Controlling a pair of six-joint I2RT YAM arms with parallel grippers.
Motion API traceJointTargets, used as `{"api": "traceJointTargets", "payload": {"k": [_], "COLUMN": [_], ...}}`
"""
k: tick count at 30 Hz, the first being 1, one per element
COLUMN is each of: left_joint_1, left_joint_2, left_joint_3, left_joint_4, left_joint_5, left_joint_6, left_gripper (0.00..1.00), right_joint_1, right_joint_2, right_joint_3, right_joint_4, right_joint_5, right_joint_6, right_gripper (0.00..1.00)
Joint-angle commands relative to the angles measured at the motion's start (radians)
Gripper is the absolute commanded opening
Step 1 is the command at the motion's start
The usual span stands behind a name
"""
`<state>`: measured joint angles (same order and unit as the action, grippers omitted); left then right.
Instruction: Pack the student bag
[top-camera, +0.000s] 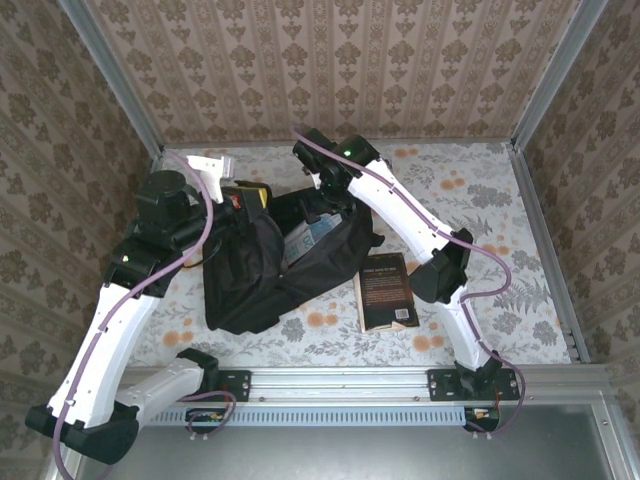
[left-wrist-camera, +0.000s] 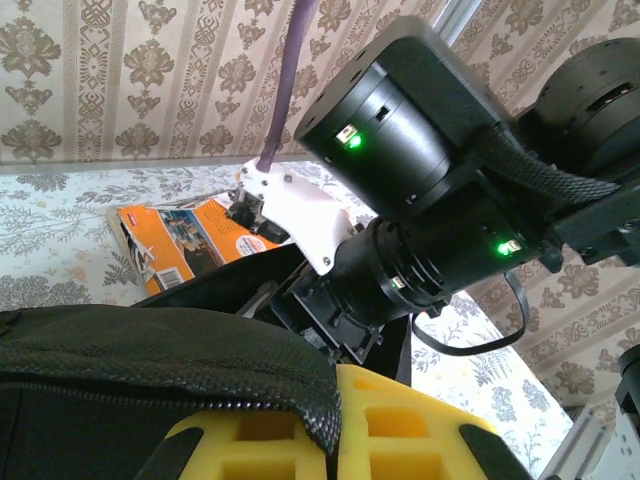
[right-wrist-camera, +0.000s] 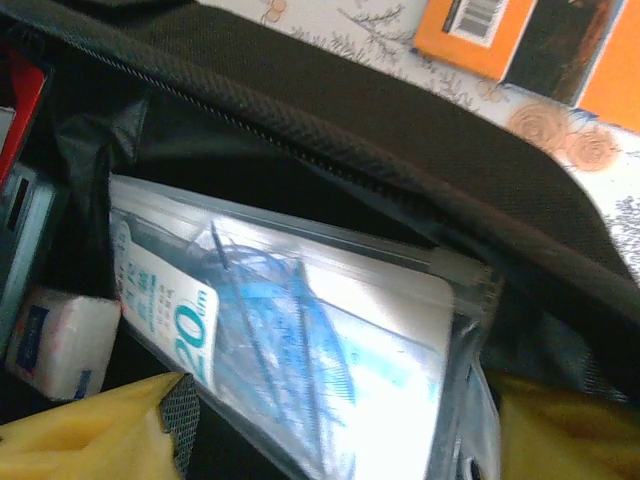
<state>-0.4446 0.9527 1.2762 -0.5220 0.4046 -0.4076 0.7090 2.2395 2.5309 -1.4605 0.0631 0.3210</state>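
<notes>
Plainly, the right claw (right-wrist-camera: 325, 440) stood spread wide, its yellow foam fingers (right-wrist-camera: 90, 430) straddling a clear plastic pouch of blue rulers and drawing tools (right-wrist-camera: 300, 330). A dark gap lay between the pouch's edge and one finger, so I judged the pouch loose rather than pinched. Just beside that claw, deeper in, sat a small white block with blue print (right-wrist-camera: 55, 335). Over the claw ran the zipped rim of the student bag, a large black soft fabric backpack (top-camera: 250, 285) lying mid-way across the flowered tabletop (top-camera: 480, 200), the claw down in its open mouth. Across the opening, the left claw (left-wrist-camera: 330, 440) was pressed together on that rim, black fabric caught between its yellow pads (left-wrist-camera: 400, 430). Outside the bag, just beside it, lay a dark-covered paperback book with a white barcode label (top-camera: 385, 290).

As I judged it, the left claw held only a thin fold of soft fabric. If that slipped, the rim would sag onto the right claw and close the mouth. A careless lift of the right claw could hook a finger under the zip line and drag the bag, or sweep the tilted pouch back out. The pouch, leaning across the opening, could also block the right claw.
</notes>
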Motion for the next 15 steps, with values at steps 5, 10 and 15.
{"api": "traceJointTargets", "payload": {"k": [5,10,15], "left_joint_1": [-0.005,-0.005,-0.034], "left_joint_2": [-0.019,-0.022,-0.027], "left_joint_3": [0.004,-0.011,0.001], "left_joint_4": [0.161,0.166,0.109], "left_joint_5": [0.014,0.014,-0.061], "left_joint_6": [0.002,0.007,0.054], "left_gripper": [0.0,0.0,0.0], "right_joint_1": [-0.041,-0.057,-0.061], "right_joint_2": [-0.05,-0.119,-0.211], "right_joint_3": [-0.161,-0.355,-0.446], "right_joint_4": [0.153,0.356,0.464], "right_joint_5": [-0.324,-0.549,-0.541], "right_joint_6": [0.074,0.171,0.179], "right_gripper": [0.48,0.25,0.26]}}
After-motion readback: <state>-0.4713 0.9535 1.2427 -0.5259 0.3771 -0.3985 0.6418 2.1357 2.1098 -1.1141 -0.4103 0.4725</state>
